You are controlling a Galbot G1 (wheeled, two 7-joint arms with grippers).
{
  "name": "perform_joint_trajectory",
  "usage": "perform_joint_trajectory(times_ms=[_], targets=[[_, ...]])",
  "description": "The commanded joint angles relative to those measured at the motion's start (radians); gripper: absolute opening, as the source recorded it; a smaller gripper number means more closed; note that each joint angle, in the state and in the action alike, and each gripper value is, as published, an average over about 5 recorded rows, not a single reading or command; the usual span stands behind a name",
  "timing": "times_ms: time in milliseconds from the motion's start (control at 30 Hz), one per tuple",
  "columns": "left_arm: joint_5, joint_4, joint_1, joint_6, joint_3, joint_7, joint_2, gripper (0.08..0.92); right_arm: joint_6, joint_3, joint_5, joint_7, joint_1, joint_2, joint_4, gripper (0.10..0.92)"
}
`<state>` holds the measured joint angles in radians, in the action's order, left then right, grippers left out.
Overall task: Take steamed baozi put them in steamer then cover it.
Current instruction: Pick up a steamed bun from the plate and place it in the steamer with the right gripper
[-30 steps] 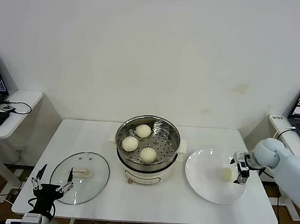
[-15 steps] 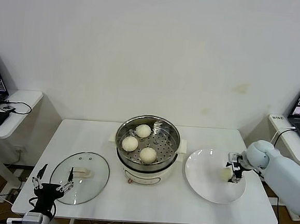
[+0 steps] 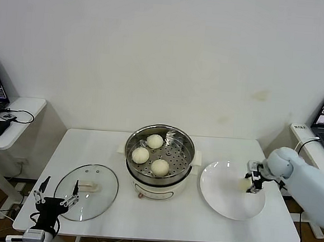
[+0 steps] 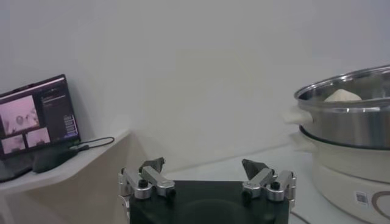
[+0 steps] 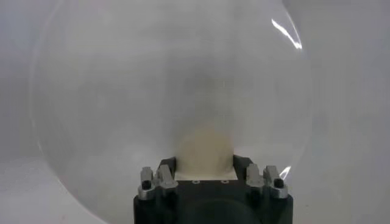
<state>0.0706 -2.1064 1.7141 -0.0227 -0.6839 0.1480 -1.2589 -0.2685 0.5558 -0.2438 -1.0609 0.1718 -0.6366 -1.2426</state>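
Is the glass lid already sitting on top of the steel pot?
No, the glass lid lies flat on the table to the robot's left of the open steamer, where three buns sit uncovered.

Right tool (image 3: 251, 183) reaches forward with fingers pinched inward; left tool (image 3: 55, 198) idles well above the table, fingers spread.

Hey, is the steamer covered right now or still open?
Open. The steamer has no lid on; three baozi sit exposed on its perforated tray, and the glass cover lies flat on the table beside it.
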Motion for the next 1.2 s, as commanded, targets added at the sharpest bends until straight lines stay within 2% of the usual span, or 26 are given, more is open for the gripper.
perform_joint_trajectory(times_ms=[33, 167, 367, 700, 933, 1200], targets=[[0.000, -0.001, -0.001, -0.001, 0.005, 0.000, 0.000, 0.823, -0.080, 0.235, 0.242, -0.006, -0.331, 0.126, -0.231, 0.594], [0.001, -0.001, -0.003, -0.001, 0.006, 0.000, -0.001, 0.823, -0.121, 0.354, 0.368, 0.007, -0.530, 0.106, -0.283, 0.594], [0.001, -0.006, -0.002, 0.000, 0.007, 0.001, -0.006, 0.823, -0.191, 0.509, 0.524, 0.053, -0.764, -0.041, -0.279, 0.599], [0.000, -0.010, 0.001, 0.003, 0.000, 0.002, -0.006, 0.823, -0.331, 0.587, 0.734, 0.202, -0.778, -0.298, -0.235, 0.609], [0.001, -0.008, -0.002, 0.006, -0.007, 0.002, 0.002, 0.823, -0.361, 0.585, 0.741, 0.239, -0.699, -0.426, -0.135, 0.611], [0.002, -0.004, -0.013, 0.005, -0.006, 0.001, 0.002, 0.823, -0.359, 0.572, 0.647, 0.210, -0.615, -0.507, -0.020, 0.611]])
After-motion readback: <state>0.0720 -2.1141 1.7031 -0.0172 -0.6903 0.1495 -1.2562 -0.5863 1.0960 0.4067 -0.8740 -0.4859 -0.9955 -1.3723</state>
